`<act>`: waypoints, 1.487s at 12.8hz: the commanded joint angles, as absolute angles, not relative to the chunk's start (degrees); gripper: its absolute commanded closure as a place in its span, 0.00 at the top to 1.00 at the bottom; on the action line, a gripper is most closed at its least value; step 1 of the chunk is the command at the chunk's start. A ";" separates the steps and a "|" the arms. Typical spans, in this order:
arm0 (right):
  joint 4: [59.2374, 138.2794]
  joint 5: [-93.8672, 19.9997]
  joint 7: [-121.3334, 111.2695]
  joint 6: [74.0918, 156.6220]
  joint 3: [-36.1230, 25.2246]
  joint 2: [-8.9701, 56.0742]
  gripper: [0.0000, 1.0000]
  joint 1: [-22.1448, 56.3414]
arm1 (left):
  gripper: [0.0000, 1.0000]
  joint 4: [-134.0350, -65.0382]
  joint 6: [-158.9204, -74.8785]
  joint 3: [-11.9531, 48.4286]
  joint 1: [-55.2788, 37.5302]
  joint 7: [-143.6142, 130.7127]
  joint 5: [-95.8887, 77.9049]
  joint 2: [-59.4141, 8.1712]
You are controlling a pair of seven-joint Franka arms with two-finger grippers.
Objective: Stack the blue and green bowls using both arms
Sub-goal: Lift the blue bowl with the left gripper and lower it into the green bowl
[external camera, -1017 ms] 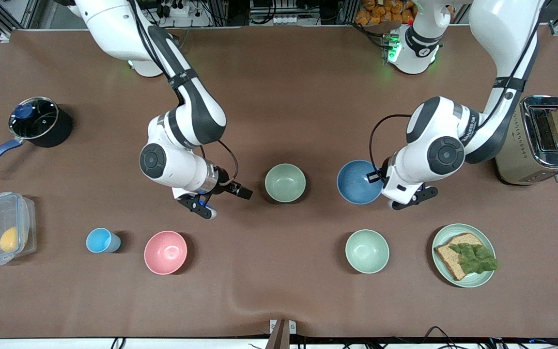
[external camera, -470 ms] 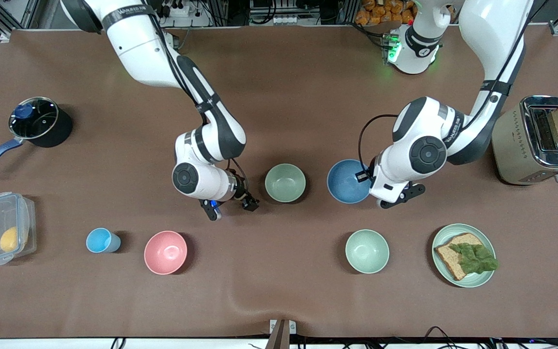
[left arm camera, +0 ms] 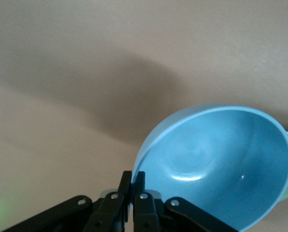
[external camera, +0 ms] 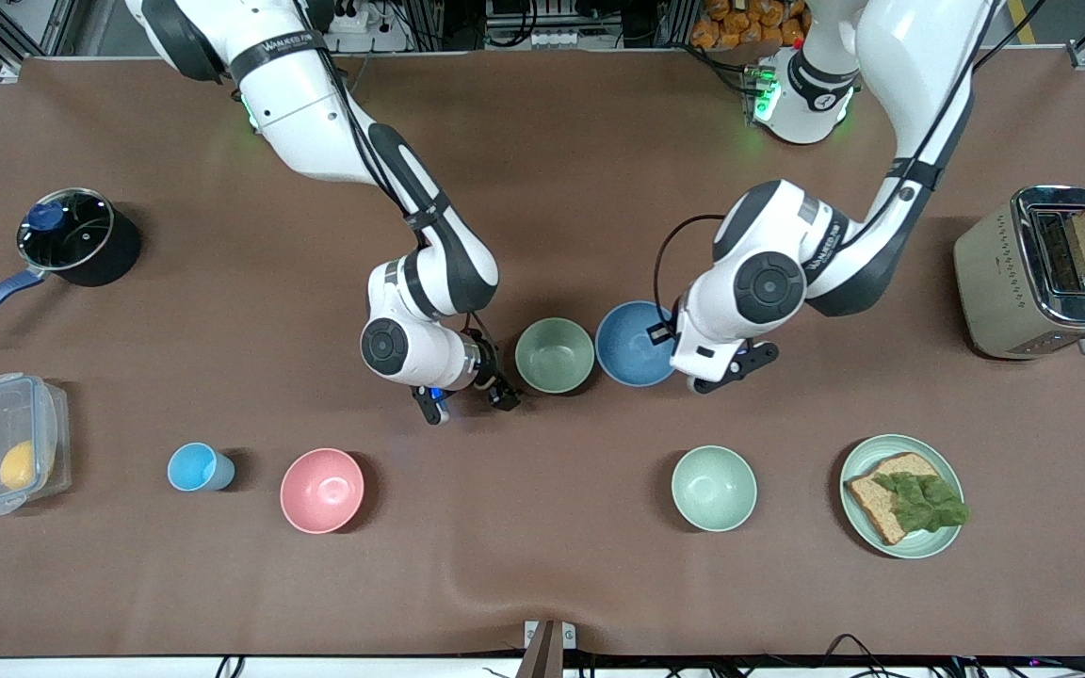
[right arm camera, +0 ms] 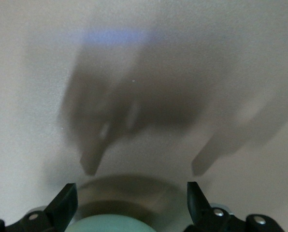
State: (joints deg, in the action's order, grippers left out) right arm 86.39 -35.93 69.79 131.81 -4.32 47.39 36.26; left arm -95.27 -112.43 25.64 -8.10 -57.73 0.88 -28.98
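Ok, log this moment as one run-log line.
left gripper: shut on blue bowl, airborne beside green bowl | right gripper: open, at green bowl | stack: pending

Sky-blue bowl [external camera: 635, 344] – sage-green bowl [external camera: 554, 355]

Robot lab: alu framing [external camera: 6, 28], power strips [external camera: 345, 19].

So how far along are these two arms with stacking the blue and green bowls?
Partway. Done: the left gripper is shut on the rim of the blue bowl, which is now right beside the green bowl. In hand: the right gripper is open beside the green bowl, not gripping it. Left: setting one bowl inside the other; they are not yet stacked.
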 commanded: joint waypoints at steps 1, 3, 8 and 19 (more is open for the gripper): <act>84.73 -37.18 70.75 131.66 -4.31 48.25 1.00 35.86 | 0.00 -92.90 -115.47 25.58 -10.63 -61.25 -0.26 -31.37; 84.64 -37.18 73.20 131.75 -4.31 48.25 1.00 35.68 | 0.00 -92.72 -117.94 25.49 -12.30 -62.57 -0.88 -31.99; 84.64 -37.18 74.26 133.59 -4.31 48.25 1.00 35.86 | 0.00 -92.81 -122.77 25.49 -15.20 -62.84 -2.73 -34.18; 84.64 -36.83 75.32 135.00 -4.31 48.34 1.00 36.30 | 0.00 -92.90 -130.34 25.23 -17.58 -62.75 -2.11 -39.19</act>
State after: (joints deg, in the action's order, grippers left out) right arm 86.05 -36.00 74.63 134.62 -4.36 47.39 36.00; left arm -94.17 -129.26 25.66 -16.93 -62.03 -1.63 -37.88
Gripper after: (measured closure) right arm 0.000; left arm 0.947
